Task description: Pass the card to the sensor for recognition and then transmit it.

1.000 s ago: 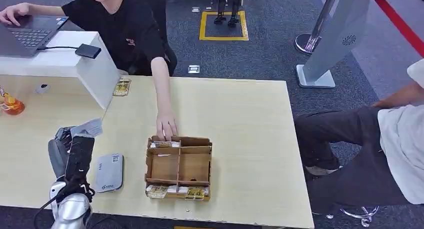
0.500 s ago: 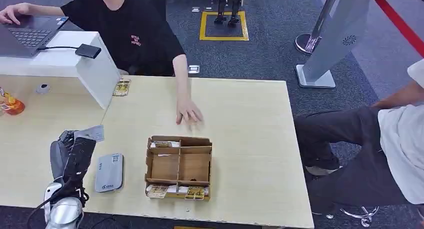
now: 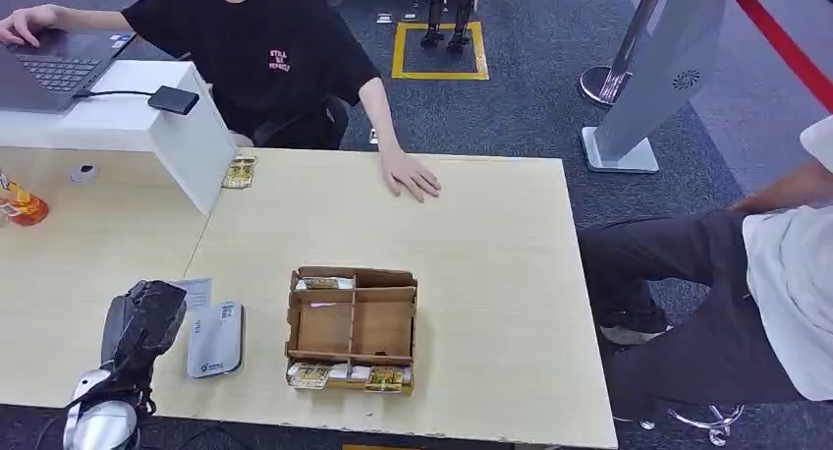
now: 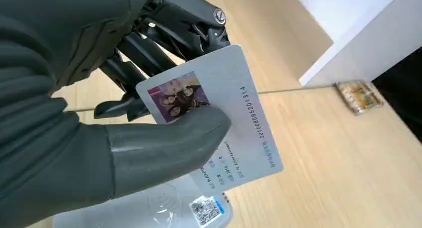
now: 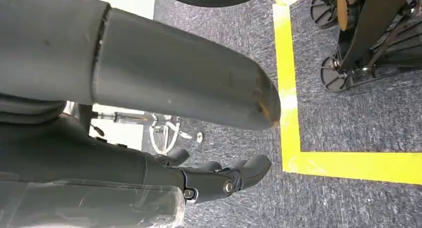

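Observation:
My left hand (image 3: 143,319) pinches a pale card (image 4: 234,119) with a small photo and printed numbers between thumb and fingers. In the head view the card (image 3: 194,292) sticks out past the hand, just over the far end of the grey sensor pad (image 3: 216,339), which lies flat on the table to the hand's right. The left wrist view shows the sensor pad (image 4: 164,208) with its small code label right beneath the card. My right hand (image 5: 219,180) hangs over the carpet with its fingers apart and nothing in it.
A cardboard divider tray (image 3: 352,327) with packets in its near and far slots stands right of the pad. A person's hand (image 3: 411,176) rests at the table's far edge. A white box (image 3: 192,136) stands at the back left, a gold packet (image 3: 239,171) beside it.
My left hand has dropped and drawn back toward me, bringing the card down over the sensor pad. The person's hand has left the tray and moved back to the far edge.

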